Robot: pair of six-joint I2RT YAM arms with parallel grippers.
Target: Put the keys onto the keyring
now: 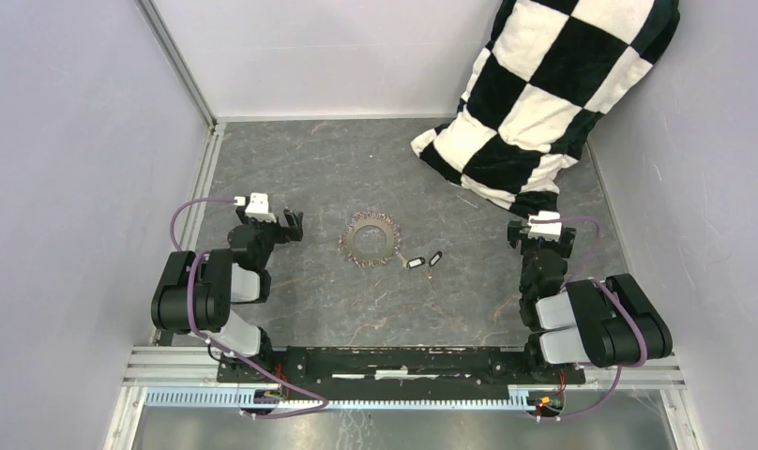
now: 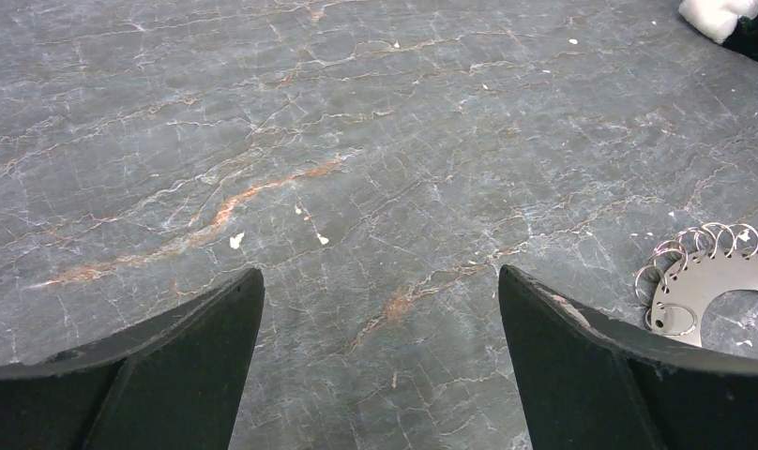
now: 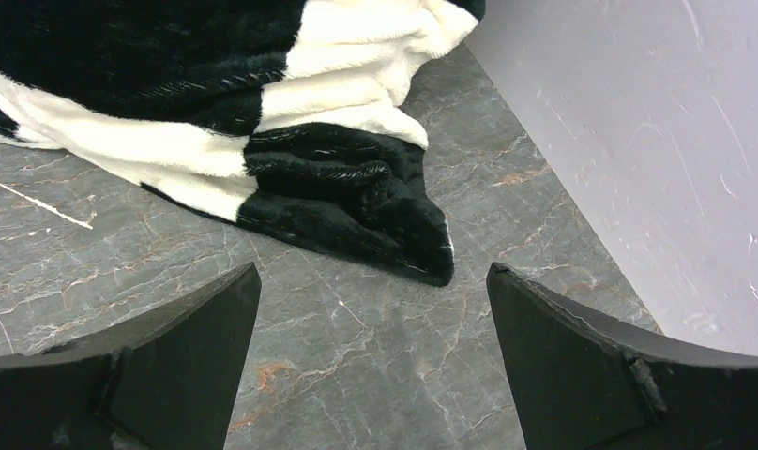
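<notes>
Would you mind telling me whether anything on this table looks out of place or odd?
Yes: a black-and-white checkered plush blanket slumps from the far right corner onto the table, unrelated to the job. Small white flecks dot the surface. The two keys and the keyring lie flat, with no visible damage.

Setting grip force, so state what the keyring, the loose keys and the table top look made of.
Keyring: silvery metal, dull sheen, flat plate rimmed with thin wire loops. Keys: black heads, likely plastic; pale blades, perhaps metal. Table top: matte grey with rust-coloured veins, stone or a stone-look laminate.
</notes>
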